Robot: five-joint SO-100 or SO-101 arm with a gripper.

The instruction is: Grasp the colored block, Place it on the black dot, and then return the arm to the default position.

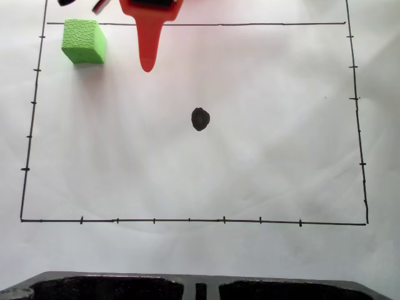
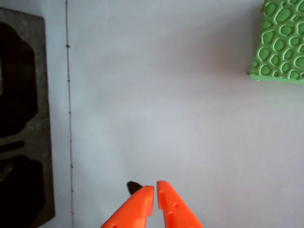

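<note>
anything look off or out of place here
Nothing stands out. The green block sits flat and intact on the paper near the top border line, apart from the black dot, and the gripper is shut and empty.

Green block (image 1: 83, 41) beside tool (image 1: 147, 64), seemingly untouched.
</note>
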